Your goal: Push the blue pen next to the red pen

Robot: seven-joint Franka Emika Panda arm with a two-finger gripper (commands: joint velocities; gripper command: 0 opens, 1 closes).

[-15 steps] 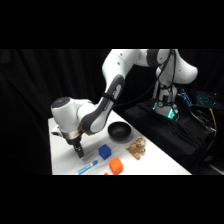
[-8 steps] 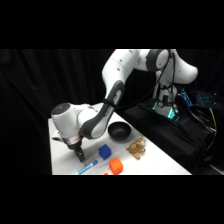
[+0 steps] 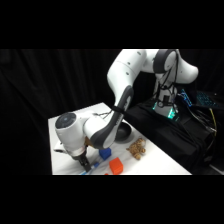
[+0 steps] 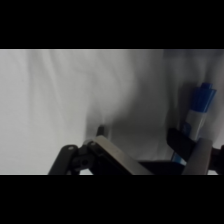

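Gripper [image 3: 84, 162] low at table's [image 3: 65, 125] front edge, spread wide, right finger [image 4: 192, 150] against blue pen [image 4: 199, 107]. Risk: pen rolling off edge.

- The blue pen [image 4: 198, 114] is a slim marker with a darker blue end and a lighter, whitish-blue body.
- In the wrist view it lies at the right of the frame on the white table, running from the upper right down toward the lower right edge, slightly tilted.
- Its lower end is hidden there behind a dark finger.
- In the side view its blue end and part of its body show beside the gripper fingers, near the bottom edge left of centre.
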